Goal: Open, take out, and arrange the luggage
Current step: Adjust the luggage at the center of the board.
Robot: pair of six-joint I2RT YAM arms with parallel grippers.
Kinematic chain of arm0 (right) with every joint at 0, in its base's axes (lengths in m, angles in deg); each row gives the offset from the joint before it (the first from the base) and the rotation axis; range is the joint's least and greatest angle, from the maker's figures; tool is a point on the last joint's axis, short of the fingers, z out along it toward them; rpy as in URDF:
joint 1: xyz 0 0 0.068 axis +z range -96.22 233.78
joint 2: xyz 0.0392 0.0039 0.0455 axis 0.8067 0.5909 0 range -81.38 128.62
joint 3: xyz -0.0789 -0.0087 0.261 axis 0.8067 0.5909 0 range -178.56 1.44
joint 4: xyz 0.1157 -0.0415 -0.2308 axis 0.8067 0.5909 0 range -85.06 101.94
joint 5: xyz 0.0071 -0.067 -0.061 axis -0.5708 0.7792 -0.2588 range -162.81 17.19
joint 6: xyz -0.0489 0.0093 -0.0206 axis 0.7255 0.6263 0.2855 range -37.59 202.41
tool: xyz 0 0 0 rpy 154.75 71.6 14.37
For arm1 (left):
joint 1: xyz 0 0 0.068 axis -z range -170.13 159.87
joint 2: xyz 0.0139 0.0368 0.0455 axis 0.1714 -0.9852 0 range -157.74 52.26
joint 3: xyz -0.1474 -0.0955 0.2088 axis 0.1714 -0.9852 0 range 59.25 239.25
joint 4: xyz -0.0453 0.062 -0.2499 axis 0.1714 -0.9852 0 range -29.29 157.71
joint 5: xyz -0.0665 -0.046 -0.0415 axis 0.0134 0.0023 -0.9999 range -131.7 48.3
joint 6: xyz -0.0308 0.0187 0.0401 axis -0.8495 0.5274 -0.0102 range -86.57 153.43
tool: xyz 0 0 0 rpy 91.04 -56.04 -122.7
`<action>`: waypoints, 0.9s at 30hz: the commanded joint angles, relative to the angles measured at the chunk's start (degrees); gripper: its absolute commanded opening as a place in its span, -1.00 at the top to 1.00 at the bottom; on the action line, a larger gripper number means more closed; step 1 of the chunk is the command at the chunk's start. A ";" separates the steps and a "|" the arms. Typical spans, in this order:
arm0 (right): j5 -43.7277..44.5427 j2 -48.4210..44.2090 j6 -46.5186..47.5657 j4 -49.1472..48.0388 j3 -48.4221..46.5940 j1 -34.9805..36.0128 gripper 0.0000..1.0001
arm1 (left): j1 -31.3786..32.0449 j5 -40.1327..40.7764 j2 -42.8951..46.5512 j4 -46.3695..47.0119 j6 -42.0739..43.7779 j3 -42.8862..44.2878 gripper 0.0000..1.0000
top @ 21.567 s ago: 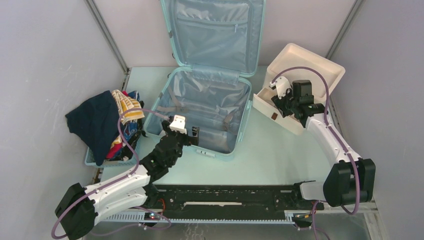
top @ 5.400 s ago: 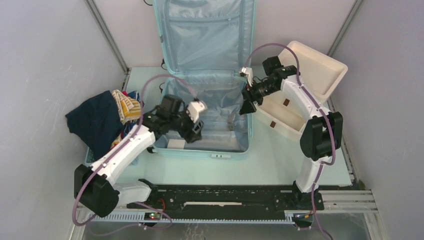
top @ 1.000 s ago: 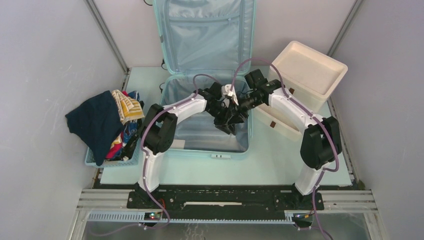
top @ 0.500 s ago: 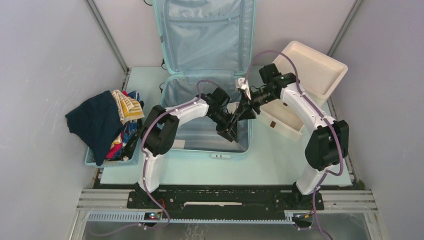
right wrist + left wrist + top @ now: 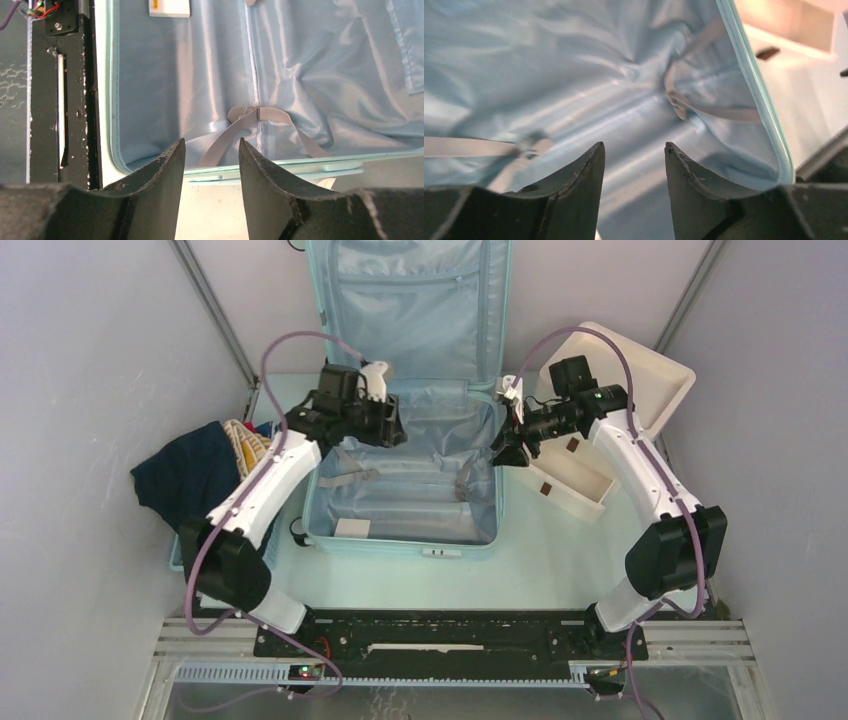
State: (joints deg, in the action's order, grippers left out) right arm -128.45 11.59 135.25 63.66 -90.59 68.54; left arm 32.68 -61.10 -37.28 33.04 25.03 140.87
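Note:
The pale mint-blue luggage (image 5: pixel 400 545) lies open on the table, its lid (image 5: pixel 405 300) standing upright against the back wall. Inside the grey-blue lining lie loose grey straps (image 5: pixel 345 475) and a small white card (image 5: pixel 352 528). My left gripper (image 5: pixel 389 426) hovers open over the back left of the base, with nothing between its fingers; its wrist view shows the lining (image 5: pixel 574 75) beyond the left gripper (image 5: pixel 634 147). My right gripper (image 5: pixel 503 451) hangs open just outside the luggage's right rim (image 5: pixel 280 165); nothing is between the right gripper (image 5: pixel 211 142) fingers.
A blue slatted basket (image 5: pixel 228 562) piled with clothes (image 5: pixel 195 485) stands at the left table edge. A cream-white box (image 5: pixel 620 375) with an open drawer (image 5: pixel 565 480) stands right of the luggage, close under my right arm. The black rail (image 5: pixel 450 635) runs along the near edge.
My left arm has swung from the right side of the luggage base back to its rear left. My right gripper has pulled out to the right rim. Both grippers have narrowed.

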 commanded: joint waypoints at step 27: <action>11.34 -6.72 -30.16 -21.44 13.98 -3.19 -0.28 | -29.31 -2.00 -33.08 53.20 -18.85 33.87 -0.49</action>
State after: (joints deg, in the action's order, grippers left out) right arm -116.84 6.76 106.09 44.12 -76.52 66.51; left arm 4.33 -61.56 -67.31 82.54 7.78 164.87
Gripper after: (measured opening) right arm 0.641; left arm 0.763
